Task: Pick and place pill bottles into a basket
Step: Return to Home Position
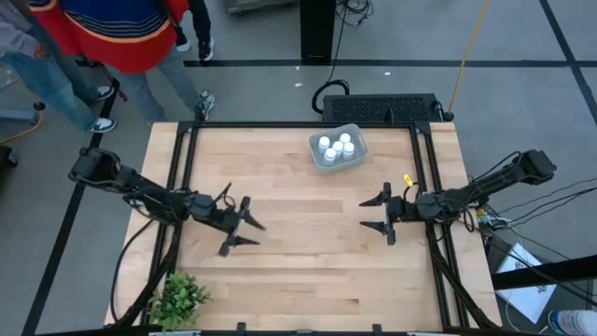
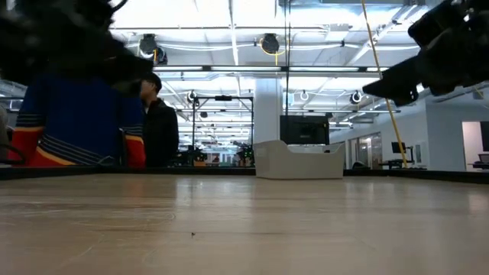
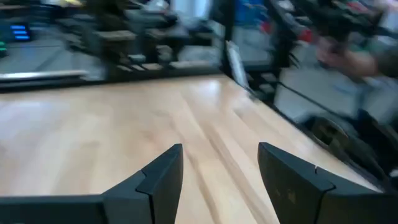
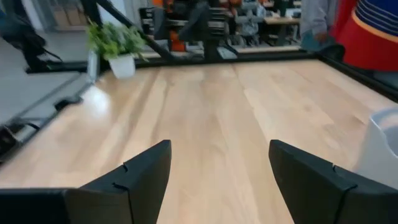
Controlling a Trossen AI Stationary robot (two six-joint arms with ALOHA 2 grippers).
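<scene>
The grey-blue basket (image 1: 338, 147) stands on the table near the far edge, and several white pill bottles (image 1: 337, 146) stand upright inside it. It also shows in the low view (image 2: 299, 160) and at the edge of the right wrist view (image 4: 380, 147). My left gripper (image 1: 247, 228) is open and empty over the table's left middle. My right gripper (image 1: 379, 214) is open and empty over the right middle, nearer than the basket. Both hang above the bare wood.
A small potted plant (image 1: 179, 299) stands at the near left corner. A black frame (image 1: 183, 159) runs along the table's edges. A black box (image 1: 382, 108) lies beyond the far edge. People (image 1: 121, 37) stand beyond the far left corner.
</scene>
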